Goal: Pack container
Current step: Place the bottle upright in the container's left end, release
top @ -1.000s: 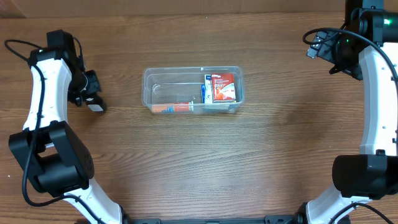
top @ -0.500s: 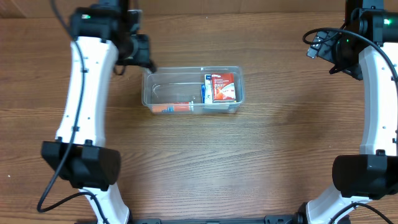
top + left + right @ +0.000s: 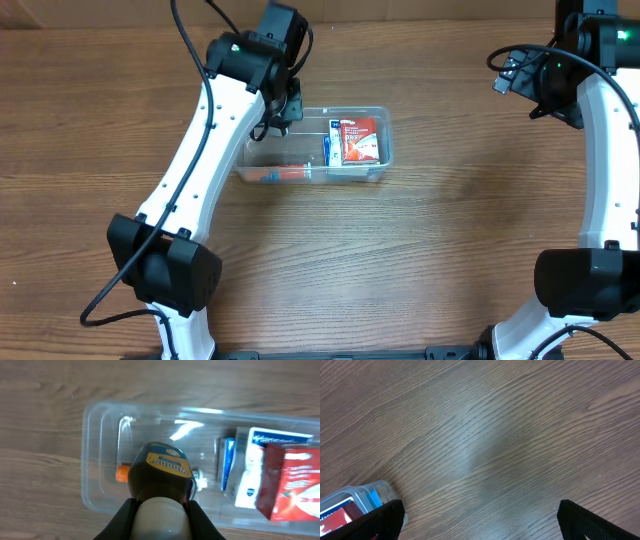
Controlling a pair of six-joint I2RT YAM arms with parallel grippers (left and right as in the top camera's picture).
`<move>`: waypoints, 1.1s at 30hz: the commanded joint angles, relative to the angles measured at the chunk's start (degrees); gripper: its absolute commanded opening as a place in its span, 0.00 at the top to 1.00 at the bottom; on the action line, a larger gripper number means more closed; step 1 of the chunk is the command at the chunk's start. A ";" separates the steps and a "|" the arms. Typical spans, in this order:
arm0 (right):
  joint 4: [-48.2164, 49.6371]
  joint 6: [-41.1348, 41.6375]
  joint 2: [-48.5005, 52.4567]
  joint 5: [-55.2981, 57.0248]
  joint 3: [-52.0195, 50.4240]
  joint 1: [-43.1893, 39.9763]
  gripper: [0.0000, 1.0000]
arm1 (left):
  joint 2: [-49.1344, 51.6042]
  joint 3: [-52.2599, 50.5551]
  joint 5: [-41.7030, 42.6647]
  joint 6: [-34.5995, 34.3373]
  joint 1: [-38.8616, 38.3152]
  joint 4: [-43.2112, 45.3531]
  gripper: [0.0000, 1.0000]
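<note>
The clear plastic container lies at the table's middle. It holds a red box, a blue-and-white box and a tube with an orange cap. My left gripper hangs over the container's left half. In the left wrist view it is shut on a brown bottle with a white cap and a yellow-blue label, above the tube on the container's left floor. My right gripper is wide open and empty at the far right, over bare wood.
The red box and the blue-and-white box fill the container's right half. The tube's orange cap shows beside the bottle. The container's right corner shows at the lower left of the right wrist view.
My left arm has swung from the table's left side up and right to above the container's left half. The right arm has not moved.
</note>
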 commanded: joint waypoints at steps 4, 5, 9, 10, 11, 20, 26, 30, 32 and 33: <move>0.13 -0.26 -0.50 0.46 1.14 -0.31 0.00 | -0.39 -9.42 -1.81 -4.66 0.52 5.60 0.87; 0.13 -0.26 -0.50 0.46 1.14 -0.31 0.00 | -0.39 -10.73 -1.81 -5.31 0.90 6.62 0.86; 0.13 -0.26 -0.50 0.46 1.14 -0.31 0.00 | -0.39 -14.80 -1.62 -6.80 2.58 9.75 0.87; 0.13 -0.26 -0.50 0.46 1.14 -0.31 0.00 | -0.39 -15.85 -1.57 -7.04 2.86 10.51 0.87; 0.13 -0.26 -0.50 0.46 1.14 -0.31 0.00 | -0.39 -16.98 -1.60 -7.17 2.93 11.28 0.87; 0.13 -0.26 -0.50 0.46 1.14 -0.31 0.00 | -0.39 -22.67 -1.16 -9.75 2.91 15.37 0.75; 0.13 -0.26 -0.50 0.46 1.14 -0.31 0.00 | -0.39 -21.73 -1.07 -9.94 3.04 17.05 0.36; 0.13 -0.26 -0.50 0.46 1.14 -0.31 0.00 | -0.42 -13.38 0.85 -7.72 4.07 11.74 0.34; 0.13 -0.26 -0.50 0.46 1.14 -0.31 0.00 | -0.48 -4.17 0.72 -5.14 4.13 3.28 0.05; 0.13 -0.26 -0.50 0.46 1.14 -0.31 0.00 | -0.76 1.40 0.70 -3.98 4.09 -2.19 0.00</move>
